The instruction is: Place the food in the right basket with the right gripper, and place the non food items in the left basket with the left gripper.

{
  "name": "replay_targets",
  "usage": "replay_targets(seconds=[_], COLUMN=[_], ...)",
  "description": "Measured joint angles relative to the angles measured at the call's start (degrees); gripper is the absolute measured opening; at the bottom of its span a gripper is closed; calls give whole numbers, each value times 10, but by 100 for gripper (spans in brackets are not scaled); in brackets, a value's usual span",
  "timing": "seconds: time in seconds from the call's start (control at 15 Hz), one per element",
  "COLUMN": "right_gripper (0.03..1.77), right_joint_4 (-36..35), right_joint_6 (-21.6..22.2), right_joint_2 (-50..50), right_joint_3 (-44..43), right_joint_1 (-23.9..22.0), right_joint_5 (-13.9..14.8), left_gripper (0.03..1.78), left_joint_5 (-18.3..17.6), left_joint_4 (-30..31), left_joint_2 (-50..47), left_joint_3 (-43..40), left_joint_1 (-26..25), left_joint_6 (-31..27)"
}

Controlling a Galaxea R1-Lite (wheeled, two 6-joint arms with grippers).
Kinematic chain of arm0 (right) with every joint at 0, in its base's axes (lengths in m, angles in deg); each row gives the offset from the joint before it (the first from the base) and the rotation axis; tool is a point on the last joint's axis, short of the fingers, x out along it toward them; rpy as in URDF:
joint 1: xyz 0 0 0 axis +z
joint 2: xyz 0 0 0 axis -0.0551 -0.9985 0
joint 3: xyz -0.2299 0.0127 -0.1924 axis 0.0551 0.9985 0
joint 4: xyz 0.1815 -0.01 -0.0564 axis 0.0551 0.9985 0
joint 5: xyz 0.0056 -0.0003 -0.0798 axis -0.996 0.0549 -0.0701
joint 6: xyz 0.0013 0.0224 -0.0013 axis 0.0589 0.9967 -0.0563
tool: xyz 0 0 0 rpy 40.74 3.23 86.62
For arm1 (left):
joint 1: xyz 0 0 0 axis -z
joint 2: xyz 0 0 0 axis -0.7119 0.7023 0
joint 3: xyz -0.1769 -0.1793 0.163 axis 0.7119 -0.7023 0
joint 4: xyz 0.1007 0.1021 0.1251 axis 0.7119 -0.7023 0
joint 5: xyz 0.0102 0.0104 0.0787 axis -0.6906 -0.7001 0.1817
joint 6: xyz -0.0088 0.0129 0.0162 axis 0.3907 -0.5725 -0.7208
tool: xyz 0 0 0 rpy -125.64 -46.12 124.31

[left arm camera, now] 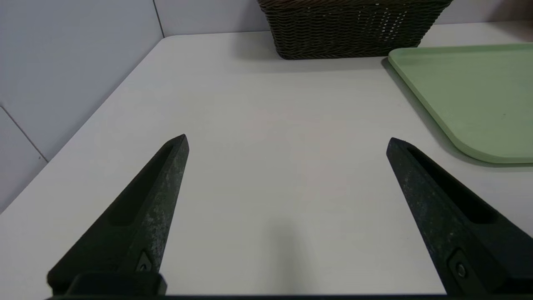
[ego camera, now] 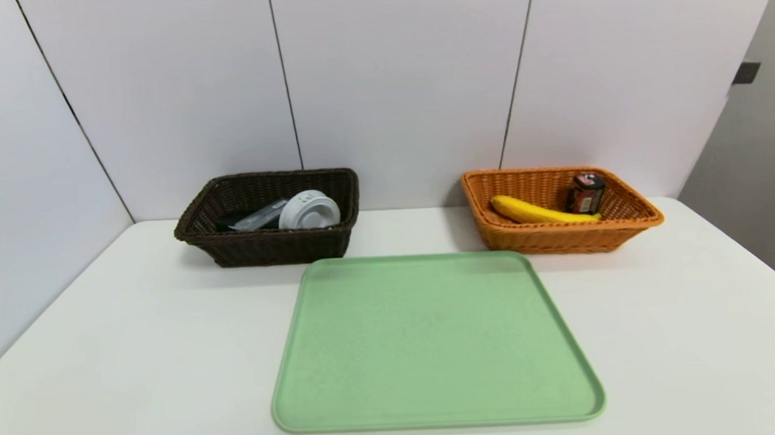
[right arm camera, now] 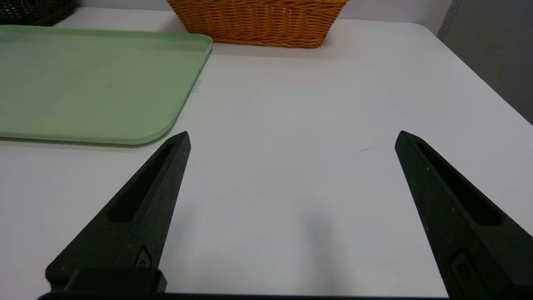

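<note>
The dark brown left basket [ego camera: 201,220] holds a round white item [ego camera: 309,211] and a grey flat item [ego camera: 260,216]. In the orange right basket [ego camera: 486,229] lie a yellow banana [ego camera: 538,212] and a small dark red packet [ego camera: 585,193]. Neither arm shows in the head view. My left gripper [left arm camera: 287,141] hangs open over bare table, short of the left basket [left arm camera: 349,29]. Over bare table near the front, short of the right basket [right arm camera: 258,21], my right gripper [right arm camera: 292,137] also stands open. Nothing is between either pair of fingers.
A green tray [ego camera: 289,352] with nothing on it lies in the middle of the white table [ego camera: 105,334], in front of both baskets. White wall panels stand right behind the baskets. The tray's corners show in both wrist views.
</note>
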Motion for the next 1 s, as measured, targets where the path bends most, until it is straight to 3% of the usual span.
replay_targets(seconds=[1.0], right_gripper=[169], right_joint_4=[-2], right_joint_6=[-1], right_joint_2=[0], right_joint_3=[0], right_joint_1=[0], right_joint_5=[1], left_gripper=[169], left_joint_5=[3], left_joint_4=[-2], left_joint_2=[0], left_joint_3=[0], left_joint_1=[0], left_joint_6=[3])
